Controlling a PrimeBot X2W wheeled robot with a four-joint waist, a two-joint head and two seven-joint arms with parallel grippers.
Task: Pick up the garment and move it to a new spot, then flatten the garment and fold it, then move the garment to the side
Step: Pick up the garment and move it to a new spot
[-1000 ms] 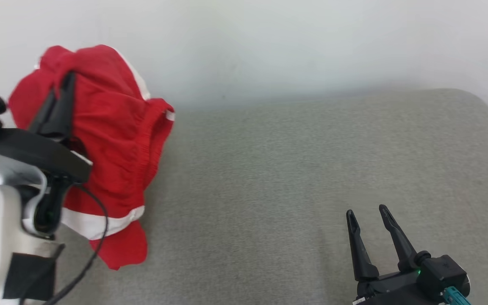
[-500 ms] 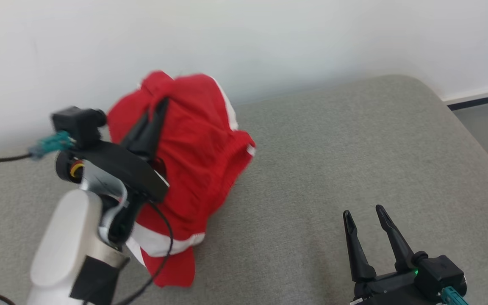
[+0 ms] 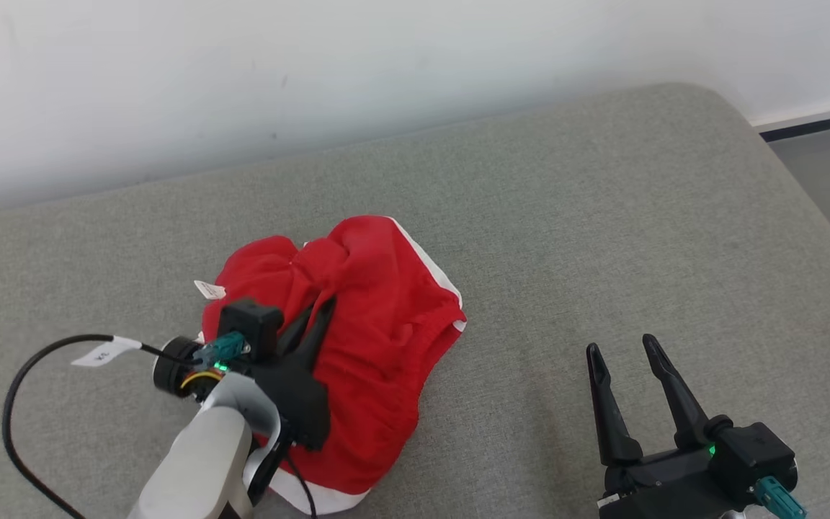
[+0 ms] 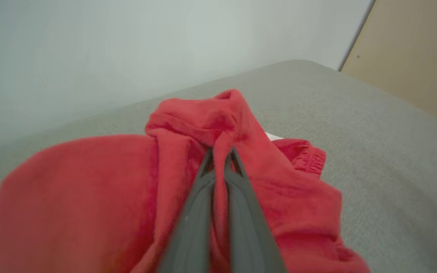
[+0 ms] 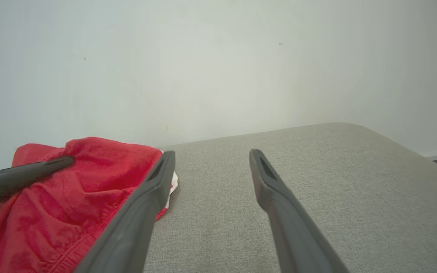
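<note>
A red garment (image 3: 379, 324) with white trim, shorts by the look of the gathered waistband, sits bunched in a heap on a grey upholstered cushion (image 3: 602, 216), left of the cushion's middle. My left gripper (image 4: 220, 151) is clenched on a raised fold at the top of the heap, with red cloth pressed between its two dark fingers. A small white label (image 3: 209, 290) sticks out at the heap's far left edge.

My right gripper (image 3: 620, 347) hangs over the cushion's near right part, its jaws released and spread wide, nothing between them, well apart from the cloth.

A black cable (image 3: 19, 389) with a white tag (image 3: 104, 352) loops over the cushion's left part. A white wall (image 3: 314, 72) rises behind the cushion's far edge.
</note>
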